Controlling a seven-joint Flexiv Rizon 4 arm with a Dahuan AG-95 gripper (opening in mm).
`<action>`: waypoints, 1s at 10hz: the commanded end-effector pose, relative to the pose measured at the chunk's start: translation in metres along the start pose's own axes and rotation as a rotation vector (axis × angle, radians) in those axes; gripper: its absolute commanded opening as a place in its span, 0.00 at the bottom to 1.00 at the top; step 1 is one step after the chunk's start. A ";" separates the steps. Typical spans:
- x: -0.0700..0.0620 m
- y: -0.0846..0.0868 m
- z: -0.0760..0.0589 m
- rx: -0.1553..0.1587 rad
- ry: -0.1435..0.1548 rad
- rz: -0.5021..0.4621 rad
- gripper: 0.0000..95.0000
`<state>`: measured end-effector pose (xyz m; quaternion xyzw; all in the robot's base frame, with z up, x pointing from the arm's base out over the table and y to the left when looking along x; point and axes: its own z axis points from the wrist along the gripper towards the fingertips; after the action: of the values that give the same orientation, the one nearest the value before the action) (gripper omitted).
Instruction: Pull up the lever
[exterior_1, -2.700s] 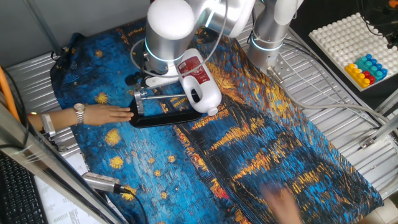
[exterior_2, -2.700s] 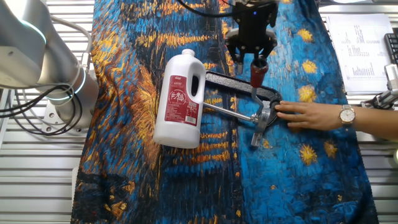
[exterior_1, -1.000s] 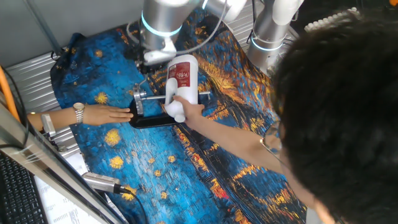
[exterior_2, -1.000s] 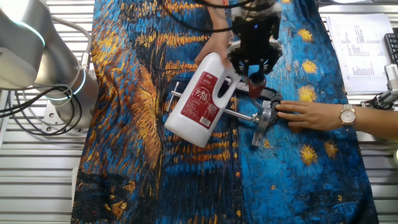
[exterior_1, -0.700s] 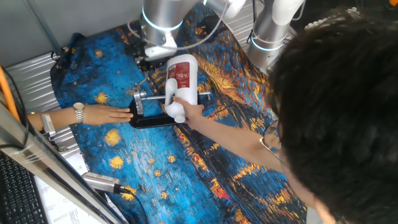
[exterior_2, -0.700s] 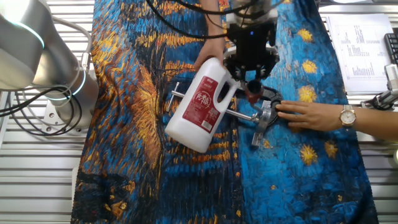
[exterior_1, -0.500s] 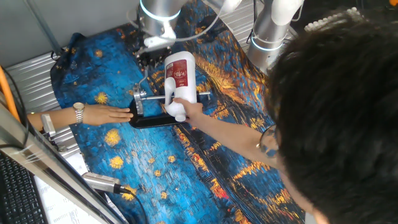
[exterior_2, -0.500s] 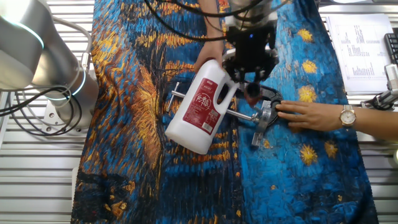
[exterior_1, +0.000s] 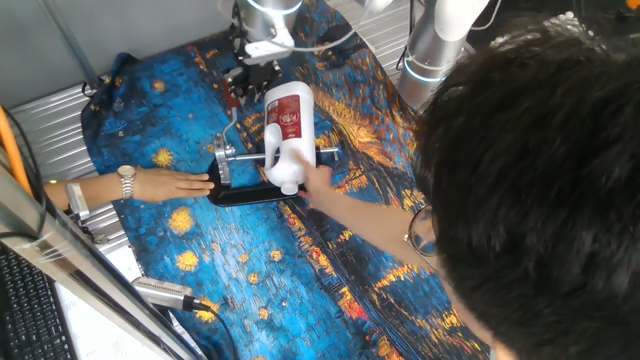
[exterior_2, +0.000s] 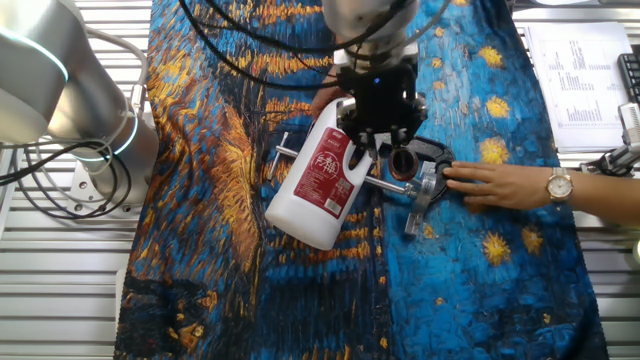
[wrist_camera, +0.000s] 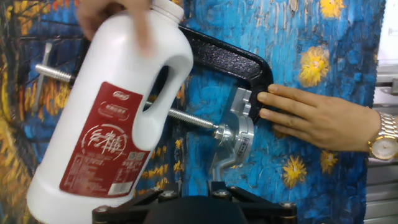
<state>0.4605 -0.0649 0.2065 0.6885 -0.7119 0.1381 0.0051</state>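
Looks mid-pull, black two-finger gripper (exterior_2: 390, 150) over the knob of the slim silver, reddish-brown-tipped lever (wrist_camera: 216, 169) angled up from its black oval-based fixture (wrist_camera: 230, 57), grip impossible to tell; next calls for lifting along the hinge arc, clear of the white red-labelled jug (exterior_2: 322, 180).

You can read little here: the white jug (wrist_camera: 106, 118) at nine o'clock in the hand view carries a red label (wrist_camera: 102, 143) with large white Chinese characters, its smaller print too fine to make out.
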 end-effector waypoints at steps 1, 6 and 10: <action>-0.009 -0.018 -0.002 -0.023 -0.003 0.038 0.20; -0.007 -0.023 0.006 -0.035 -0.017 0.118 0.20; -0.002 -0.021 0.006 -0.085 -0.046 0.183 0.20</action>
<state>0.4832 -0.0647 0.2047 0.6250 -0.7749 0.0942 0.0044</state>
